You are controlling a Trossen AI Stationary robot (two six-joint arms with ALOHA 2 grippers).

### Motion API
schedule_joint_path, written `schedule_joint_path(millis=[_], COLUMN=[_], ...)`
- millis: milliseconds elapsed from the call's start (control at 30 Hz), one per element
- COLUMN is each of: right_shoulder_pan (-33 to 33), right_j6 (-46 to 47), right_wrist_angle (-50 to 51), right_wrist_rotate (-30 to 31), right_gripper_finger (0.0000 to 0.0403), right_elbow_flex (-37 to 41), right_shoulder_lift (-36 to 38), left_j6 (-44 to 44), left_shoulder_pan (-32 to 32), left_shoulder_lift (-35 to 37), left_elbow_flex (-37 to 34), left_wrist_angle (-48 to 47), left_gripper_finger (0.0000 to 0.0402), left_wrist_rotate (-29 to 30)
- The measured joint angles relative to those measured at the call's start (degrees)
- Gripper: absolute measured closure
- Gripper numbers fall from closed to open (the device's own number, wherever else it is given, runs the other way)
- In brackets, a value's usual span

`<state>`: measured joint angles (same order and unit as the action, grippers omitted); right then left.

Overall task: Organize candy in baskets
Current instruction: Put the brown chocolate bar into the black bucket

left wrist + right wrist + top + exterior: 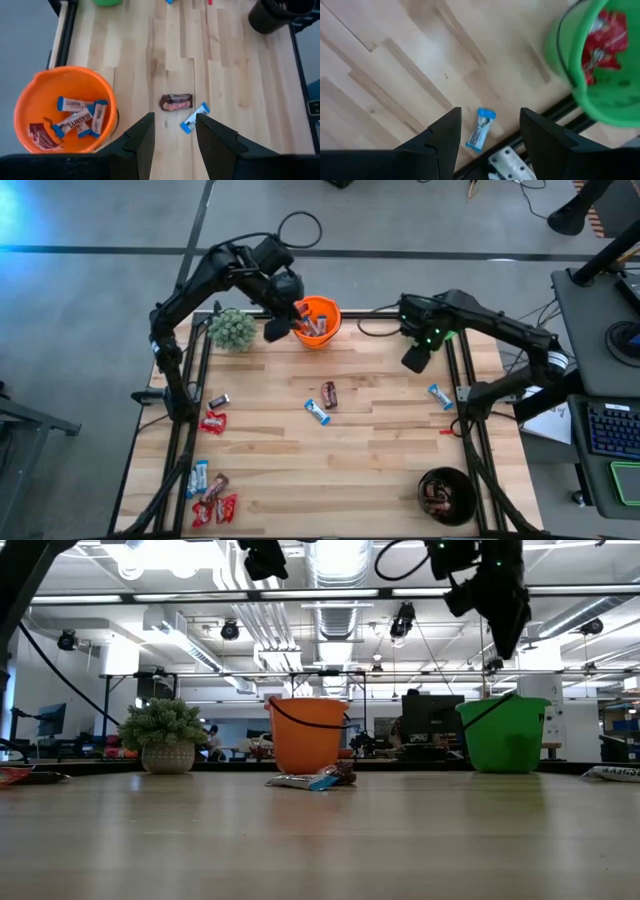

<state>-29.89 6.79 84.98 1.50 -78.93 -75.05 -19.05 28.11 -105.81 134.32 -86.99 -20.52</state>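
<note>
High view: left gripper (281, 326), open and empty, hovers at nine o'clock of the orange basket (318, 321); right gripper (415, 360), open, should drop well behind and left of the blue candy (440, 396).

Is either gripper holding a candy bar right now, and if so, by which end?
Neither. The left gripper is open and empty beside the orange basket; the right gripper is open and empty above bare table, behind and left of a blue-and-white candy bar.
</note>
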Motion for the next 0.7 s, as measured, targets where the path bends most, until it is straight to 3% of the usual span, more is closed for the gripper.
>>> schedule_joint_path(millis=[300,700], right_shoulder_pan=[1.3,7.6], right_j6=[3.9,7.8], right_wrist_angle=[-0.9,-20.3], right_wrist_rotate=[-2.7,-12.1], right_gripper_finger=[0.0213,0.0213], right_elbow_flex=[4.8,4.7], right_shoulder_lift=[1.3,0.6], left_j6=[2.5,13.1], left_shoulder_pan=[-2.0,-5.8], left_shoulder_lift=[3.2,10.2], left_elbow_flex=[0.0,0.0], left_wrist_angle=[-3.0,-3.0], left_gripper_finger=[0.0276,0.0276], left_wrist_rotate=[0.0,-0.1])
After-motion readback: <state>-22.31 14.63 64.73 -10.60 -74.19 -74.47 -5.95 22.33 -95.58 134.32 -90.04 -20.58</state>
